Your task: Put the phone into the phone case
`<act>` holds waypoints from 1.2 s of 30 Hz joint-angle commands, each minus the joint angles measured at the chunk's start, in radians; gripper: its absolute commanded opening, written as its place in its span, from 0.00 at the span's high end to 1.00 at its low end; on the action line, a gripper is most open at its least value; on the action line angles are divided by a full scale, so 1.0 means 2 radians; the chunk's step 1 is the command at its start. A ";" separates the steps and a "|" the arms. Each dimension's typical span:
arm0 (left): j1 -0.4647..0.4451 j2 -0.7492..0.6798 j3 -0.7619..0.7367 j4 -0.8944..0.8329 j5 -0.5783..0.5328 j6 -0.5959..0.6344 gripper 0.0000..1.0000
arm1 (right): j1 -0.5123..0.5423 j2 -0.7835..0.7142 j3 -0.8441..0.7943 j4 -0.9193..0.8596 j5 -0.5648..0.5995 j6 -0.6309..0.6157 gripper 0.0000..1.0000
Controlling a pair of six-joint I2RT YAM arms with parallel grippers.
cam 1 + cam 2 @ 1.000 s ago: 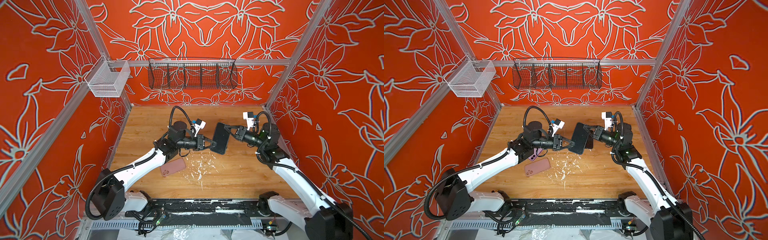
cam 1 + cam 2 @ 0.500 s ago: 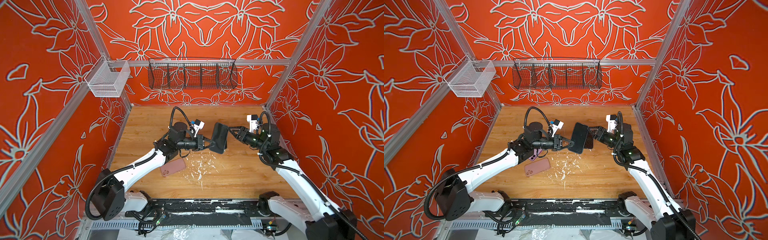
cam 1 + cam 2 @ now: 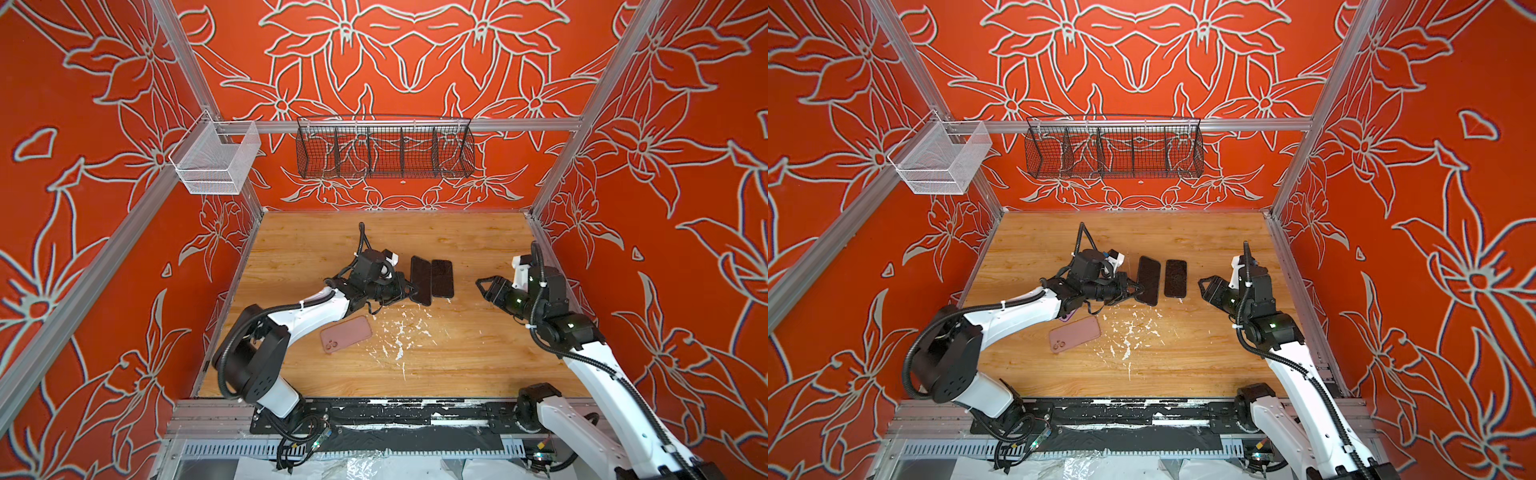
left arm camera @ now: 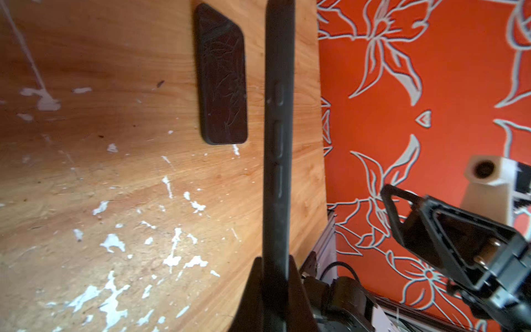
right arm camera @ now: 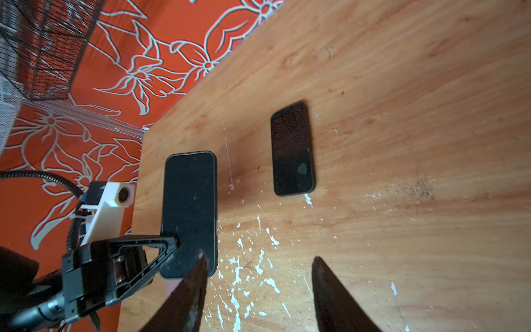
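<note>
My left gripper [image 3: 411, 289] [image 3: 1136, 291] [image 4: 275, 258] is shut on the lower edge of a black phone. It holds the phone on edge well above the wooden table [image 3: 478, 353]. Another black phone [image 3: 442, 278] [image 3: 1175, 278] [image 4: 224, 83] [image 5: 291, 149] with a glossy screen lies flat on the table right beside the held one, on its right. My right gripper [image 3: 482, 286] [image 3: 1202, 286] [image 5: 258, 255] is open and empty, well to the right of both phones.
A pink case [image 3: 345, 333] [image 3: 1074, 333] with camera rings lies flat near the left arm. White flecks [image 3: 399, 332] dot the table's middle. A black wire basket [image 3: 384, 151] and a white mesh basket [image 3: 216, 160] hang on the walls.
My right gripper has opened, let go of the black phone and drawn back to the right. The left gripper still holds the phone, now alone.
</note>
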 commanded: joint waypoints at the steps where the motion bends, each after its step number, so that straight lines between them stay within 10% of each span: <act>1: 0.007 0.027 0.025 0.052 -0.002 0.013 1.00 | -0.003 -0.009 -0.017 -0.010 0.004 -0.004 0.42; 26: 0.063 0.164 0.070 0.056 0.016 0.075 1.00 | -0.003 0.039 -0.024 0.019 -0.030 -0.016 0.42; 36: 0.076 0.173 0.050 0.063 0.001 0.082 0.82 | -0.002 0.036 -0.023 0.021 -0.035 -0.010 0.43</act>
